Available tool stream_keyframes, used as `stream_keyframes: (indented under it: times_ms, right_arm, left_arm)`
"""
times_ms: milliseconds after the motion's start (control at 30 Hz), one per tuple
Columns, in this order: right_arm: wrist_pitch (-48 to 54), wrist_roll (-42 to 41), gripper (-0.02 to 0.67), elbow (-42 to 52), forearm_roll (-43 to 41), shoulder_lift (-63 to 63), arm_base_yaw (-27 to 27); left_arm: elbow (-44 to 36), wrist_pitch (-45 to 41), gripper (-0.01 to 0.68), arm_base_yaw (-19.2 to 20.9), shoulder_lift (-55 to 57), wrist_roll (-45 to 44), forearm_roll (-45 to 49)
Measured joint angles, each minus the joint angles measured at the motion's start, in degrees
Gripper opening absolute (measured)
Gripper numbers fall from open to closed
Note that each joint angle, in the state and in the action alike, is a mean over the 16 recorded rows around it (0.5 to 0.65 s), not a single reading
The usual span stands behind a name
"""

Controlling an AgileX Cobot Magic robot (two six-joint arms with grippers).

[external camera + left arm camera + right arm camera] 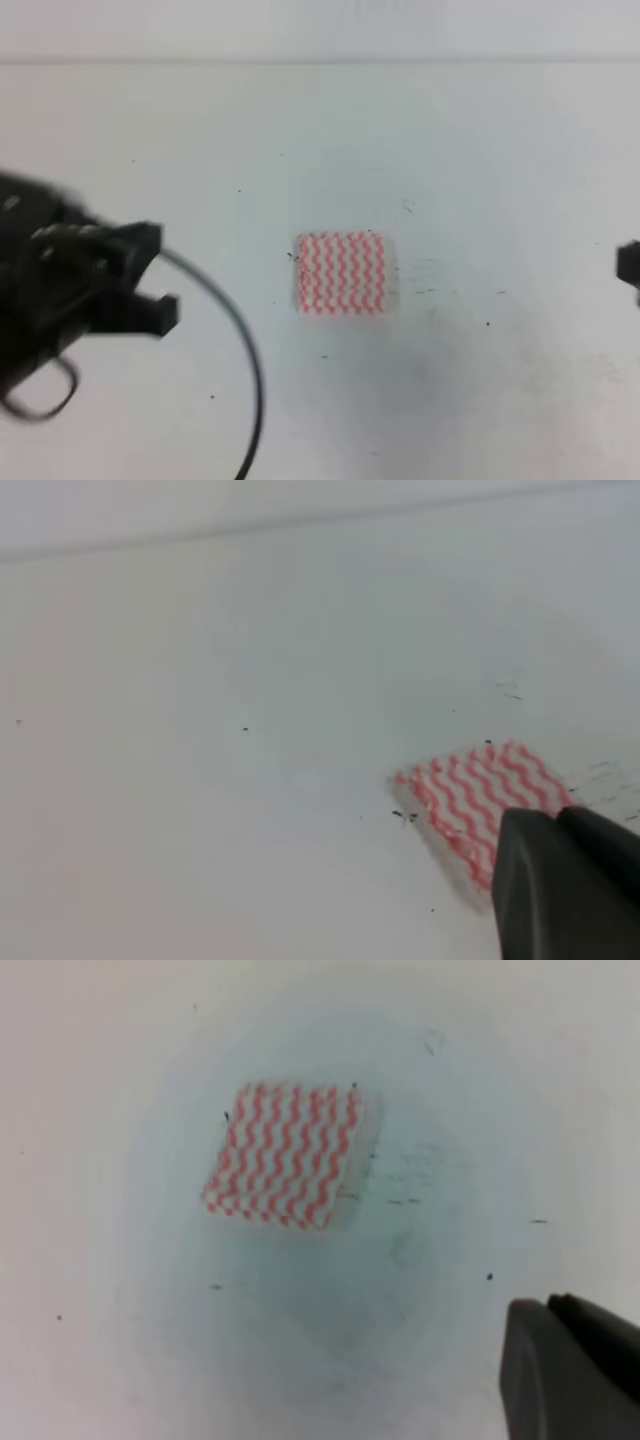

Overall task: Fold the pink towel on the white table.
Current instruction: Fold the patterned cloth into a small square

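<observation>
Pink-and-white zigzag towel (pixel 341 273) sits near the middle of the table (pixel 480 150), lying flat as a small, compact square, and neither arm is touching it. Left gripper (pixel 150 275) hangs well off to the left, jaws look parted with nothing between them, a black cable (pixel 235 330) looping down behind it. Right gripper (pixel 629 265) is barely poking in at the right edge, and its wrist view only shows a dark fingertip (pixel 570 1370) in the corner, so I honestly can't tell if it's open or closed. My read: the towel looks small and thick-edged enough that it may already be folded over, so this is either between folds or close to done, hard to say for sure. If another fold is needed, the next move would be bringing a gripper in low to pinch one edge, lift it and lay it across to the opposite edge without dragging the whole cloth along.
</observation>
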State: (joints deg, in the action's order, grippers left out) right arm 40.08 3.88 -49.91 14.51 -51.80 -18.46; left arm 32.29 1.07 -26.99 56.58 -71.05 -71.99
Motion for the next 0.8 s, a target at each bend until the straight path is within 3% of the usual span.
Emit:
stream_keyframes:
  times_ms: [400,800]
  right_arm:
    - [-13.1,-4.2,-0.018,23.2,5.6,26.3,0.0]
    - [-25.1,-19.5,-0.018,36.1,20.3,40.5,0.0]
  left_arm:
    - [-17.5,2.8,-0.004,0.0,-28.0,-0.1,-1.6]
    - [-30.0,3.5,-0.004,0.0,-48.9,-1.2,-1.6]
